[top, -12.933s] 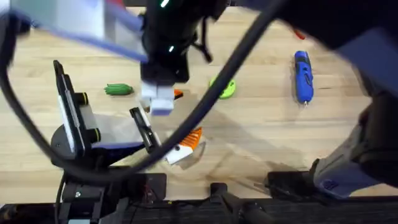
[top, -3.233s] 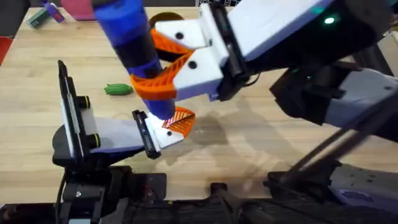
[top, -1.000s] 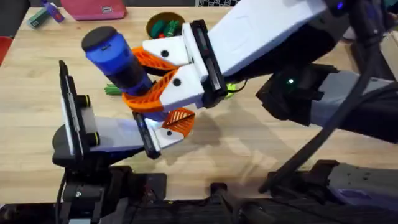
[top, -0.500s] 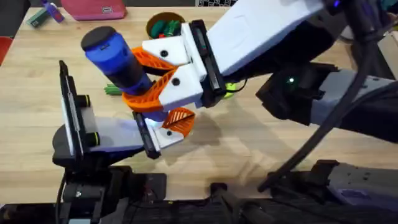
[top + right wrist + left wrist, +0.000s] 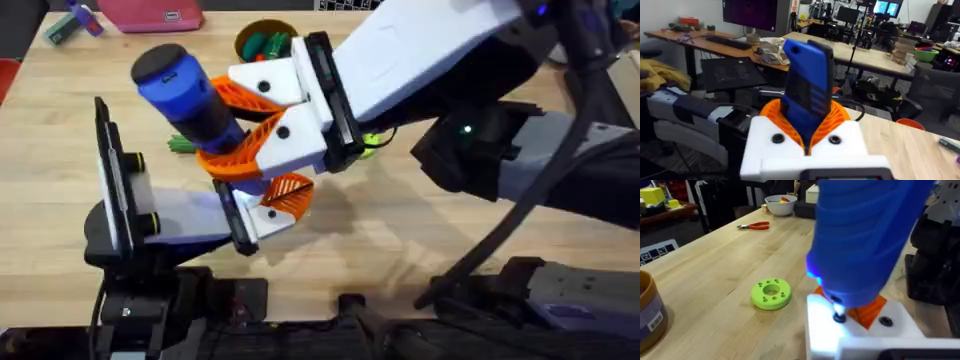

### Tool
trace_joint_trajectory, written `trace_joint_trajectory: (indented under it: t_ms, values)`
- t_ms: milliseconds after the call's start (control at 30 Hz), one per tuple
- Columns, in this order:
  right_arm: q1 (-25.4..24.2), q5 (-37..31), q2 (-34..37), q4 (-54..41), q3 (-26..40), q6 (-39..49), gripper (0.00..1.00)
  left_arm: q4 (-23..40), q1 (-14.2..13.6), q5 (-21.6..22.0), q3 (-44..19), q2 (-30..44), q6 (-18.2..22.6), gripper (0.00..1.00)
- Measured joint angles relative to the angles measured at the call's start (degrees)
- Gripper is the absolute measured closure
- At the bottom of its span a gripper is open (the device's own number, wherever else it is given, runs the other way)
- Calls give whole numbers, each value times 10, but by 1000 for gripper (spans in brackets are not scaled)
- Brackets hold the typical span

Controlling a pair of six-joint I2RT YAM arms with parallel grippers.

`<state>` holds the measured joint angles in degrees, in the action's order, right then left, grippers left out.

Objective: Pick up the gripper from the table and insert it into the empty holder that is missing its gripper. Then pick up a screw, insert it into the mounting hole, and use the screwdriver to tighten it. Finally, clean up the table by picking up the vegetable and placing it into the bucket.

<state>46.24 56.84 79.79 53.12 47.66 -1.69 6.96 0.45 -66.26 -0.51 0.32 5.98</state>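
Right jaws (image 5: 232, 140): white fingers with orange ribbed pads (image 5: 839, 121) clamped on the screwdriver (image 5: 190, 95), gripping its lower body.
Screwdriver: blue, tilted with its dark cap toward the far left; in the left wrist view its tip (image 5: 839, 316) touches the white holder (image 5: 860, 330).
Holder: white block at the near middle of the tabletop (image 5: 420, 230), carried by the left arm's end.
Gripper (image 5: 290, 192): orange wedge seated on the holder, just beside the screwdriver's tip.
Left jaws: together.
Vegetable (image 5: 180, 145): dark green, lying on the tabletop, mostly hidden behind the screwdriver.
Bucket (image 5: 262, 40): tan-yellow, at the far edge, with small items inside.
Green disc (image 5: 771, 293): flat on the tabletop near the holder.
Red pliers (image 5: 754, 226): far off, near a white bowl (image 5: 780, 204).
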Motion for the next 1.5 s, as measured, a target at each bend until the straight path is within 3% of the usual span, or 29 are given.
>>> trace_joint_trajectory:
  t_ms: [167, 400, 600, 767, 933, 1067, 1200, 1333, 1500]
  values:
    - [0, 1, 1, -25, 15, -3, 976, 0, 0, 0, 0, 0, 0, 991]
    - [-4, 0, 2, -156, 92, 5, 977, 1, 0, 0, -1, 0, 0, 991]
    - [-14, -2, -6, -156, 163, 16, 976, 1, 0, 0, -1, 0, 0, 991]
    - [-17, -1, -12, -163, 176, 18, 976, 1, 0, 0, -1, 0, 0, 991]
    - [-49, -1, -12, -231, 176, 22, 976, 1, 0, 0, -1, 0, 0, 991]
    - [-94, -3, -12, -375, 188, 50, 977, 1, 0, 0, -1, 0, 0, 991]
    - [-144, -45, -12, -602, 227, 128, 977, 1, 0, 0, -1, 0, 0, 991]
    - [-184, -157, -12, -813, 279, 253, 977, 1, 0, 0, -1, 0, 0, 991]
    - [-204, -329, -12, -948, 301, 419, 977, 1, 0, 0, -1, 0, 0, 991]
